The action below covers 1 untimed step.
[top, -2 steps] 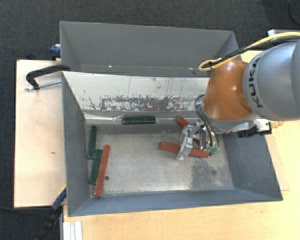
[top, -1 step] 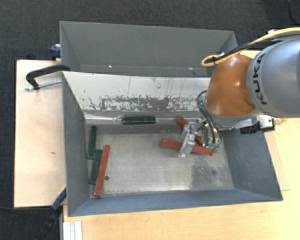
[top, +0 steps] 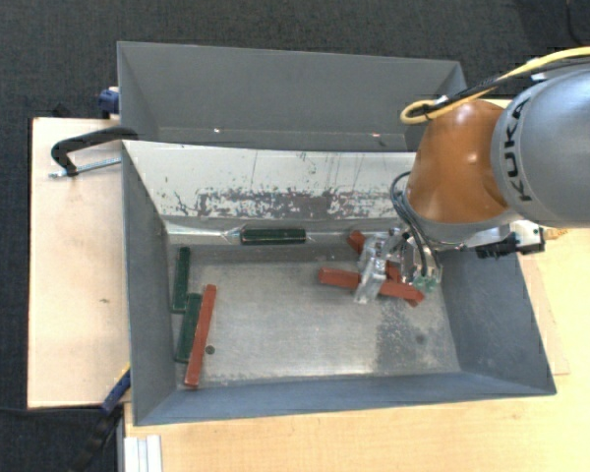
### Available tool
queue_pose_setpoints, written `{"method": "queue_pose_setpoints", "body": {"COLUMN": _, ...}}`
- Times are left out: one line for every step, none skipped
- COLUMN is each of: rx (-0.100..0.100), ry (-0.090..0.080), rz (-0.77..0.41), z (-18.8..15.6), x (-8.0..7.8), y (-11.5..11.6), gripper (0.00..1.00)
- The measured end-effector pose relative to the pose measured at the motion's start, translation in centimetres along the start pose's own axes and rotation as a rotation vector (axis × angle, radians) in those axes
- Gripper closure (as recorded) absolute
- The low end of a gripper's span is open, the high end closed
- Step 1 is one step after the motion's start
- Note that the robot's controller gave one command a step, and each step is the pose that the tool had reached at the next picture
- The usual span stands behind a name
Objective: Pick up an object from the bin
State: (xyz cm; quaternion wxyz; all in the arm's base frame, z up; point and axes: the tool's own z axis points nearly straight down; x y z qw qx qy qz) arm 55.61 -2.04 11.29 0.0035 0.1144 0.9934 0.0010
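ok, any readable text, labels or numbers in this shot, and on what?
"KUKA": on the grey arm link, in dark letters running sideways along its left edge.
Nothing else reads as text. The red blocks and the green bar show no markings, and the dark marks on the bin's back wall are scuffs, not letters.

Grey metal bin [top: 295, 337]: the floor is pretty scuffed, and most of the middle is left bare. A dark green bar [top: 272, 235] is laid flat along the back wall. Over on the left, two green sticks [top: 181, 275] are lined up roughly end to end, with a long red stick [top: 201, 334] set just beside them. A few short red blocks [top: 338, 279] are scattered toward the right-back.
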Motion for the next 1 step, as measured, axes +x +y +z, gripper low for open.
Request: {"method": "queue_pose_setpoints", "body": {"rx": 0.001, "ry": 0.006, "rz": 0.000, "z": -1.13, "x": 0.12, "y": -0.01, "gripper": 1.00}}
